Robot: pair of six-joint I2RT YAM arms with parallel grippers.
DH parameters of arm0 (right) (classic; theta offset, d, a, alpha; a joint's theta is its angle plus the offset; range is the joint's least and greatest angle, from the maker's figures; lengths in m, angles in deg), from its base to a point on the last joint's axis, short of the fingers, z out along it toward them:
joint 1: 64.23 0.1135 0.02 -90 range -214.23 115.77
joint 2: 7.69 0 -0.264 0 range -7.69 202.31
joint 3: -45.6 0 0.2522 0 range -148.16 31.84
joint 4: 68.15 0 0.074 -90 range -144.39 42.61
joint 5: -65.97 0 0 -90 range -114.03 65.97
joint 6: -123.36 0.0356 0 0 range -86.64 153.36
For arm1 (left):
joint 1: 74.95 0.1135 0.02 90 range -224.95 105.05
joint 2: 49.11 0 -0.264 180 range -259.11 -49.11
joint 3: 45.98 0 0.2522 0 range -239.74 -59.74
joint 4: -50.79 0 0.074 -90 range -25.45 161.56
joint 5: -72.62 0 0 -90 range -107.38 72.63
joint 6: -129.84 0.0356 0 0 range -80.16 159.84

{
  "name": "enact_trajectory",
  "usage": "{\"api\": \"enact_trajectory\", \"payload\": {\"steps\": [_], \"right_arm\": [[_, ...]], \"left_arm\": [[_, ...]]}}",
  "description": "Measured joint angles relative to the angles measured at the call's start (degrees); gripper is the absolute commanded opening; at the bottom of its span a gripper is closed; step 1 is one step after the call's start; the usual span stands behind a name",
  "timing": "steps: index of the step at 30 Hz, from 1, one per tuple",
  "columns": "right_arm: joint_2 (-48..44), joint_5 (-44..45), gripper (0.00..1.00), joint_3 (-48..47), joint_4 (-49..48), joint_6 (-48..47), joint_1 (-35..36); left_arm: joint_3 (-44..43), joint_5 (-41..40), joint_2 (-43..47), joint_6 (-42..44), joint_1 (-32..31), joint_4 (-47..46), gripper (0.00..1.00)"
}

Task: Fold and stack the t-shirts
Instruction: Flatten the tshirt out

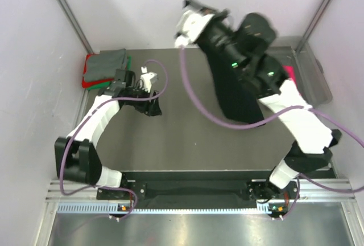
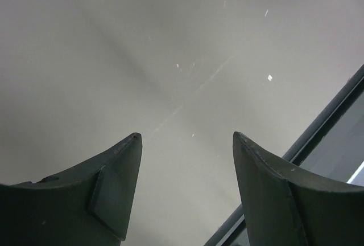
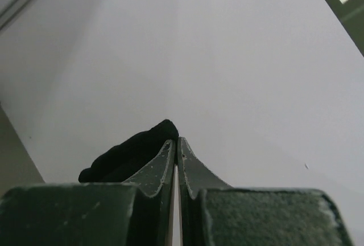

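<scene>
**A:** How many of each thing were there?

**B:** One tabletop point(image 1: 187, 143), two arms, and one clear bin point(image 1: 314, 83) at the far right. There were five pieces of cloth. The largest was the black t-shirt point(image 1: 230, 92), which hung in the air over the right half of the tabletop. In the back-left corner lay a folded stack of three. The grey t-shirt point(image 1: 107, 61) was on top, with the edges of the green t-shirt point(image 1: 128, 62) and the red t-shirt point(image 1: 86, 81) showing under it. A sliver of pink cloth point(image 1: 290, 74) sat at the bin's near-left edge, mostly hidden by the right arm point(image 1: 301, 123).

**A:** And the pincers?

**B:** The right pincer point(image 3: 175, 140) was raised high and clamped tight. Its two fingers were pressed together, with a fold of the black t-shirt pinched between them and bulging out on one side. The left pincer point(image 2: 186, 135) was spread wide and held nothing. It was low over the tabletop near the stack and apart from it. Its tips were clear of the surface.

**A:** Did any view show what the others missed?

**B:** Only the overhead view showed the stack, the bin and the full hanging length of the shirt. The right wrist view showed the pinch itself against a pale wall. The left wrist view showed bare grey surface between the open fingers, and a dark edge at lower right.
</scene>
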State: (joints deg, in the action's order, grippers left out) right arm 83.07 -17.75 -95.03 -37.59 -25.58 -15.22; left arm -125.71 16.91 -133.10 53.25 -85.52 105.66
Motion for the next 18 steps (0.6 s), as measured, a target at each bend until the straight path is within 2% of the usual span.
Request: {"api": "enact_trajectory", "payload": {"steps": [5, 9, 14, 18], "right_arm": [[7.1, 2.8, 0.00, -2.9, -0.9, -6.8, 10.8], [9.7, 3.5, 0.00, -7.2, -2.9, -9.3, 14.3], [8.0, 4.5, 0.00, -9.3, -8.1, -11.6, 12.3], [1.9, 5.2, 0.00, -3.3, -10.9, -11.6, 4.6]], "left_arm": [[5.9, 1.0, 11.1, -2.5, 5.3, -4.8, 0.71], [10.4, 0.8, 17.3, -3.6, 5.7, -6.9, 0.69], [11.0, 0.1, 19.8, -4.8, 5.7, -8.4, 0.66], [11.0, -0.7, 20.2, -5.2, 5.7, -9.6, 0.66]]}}
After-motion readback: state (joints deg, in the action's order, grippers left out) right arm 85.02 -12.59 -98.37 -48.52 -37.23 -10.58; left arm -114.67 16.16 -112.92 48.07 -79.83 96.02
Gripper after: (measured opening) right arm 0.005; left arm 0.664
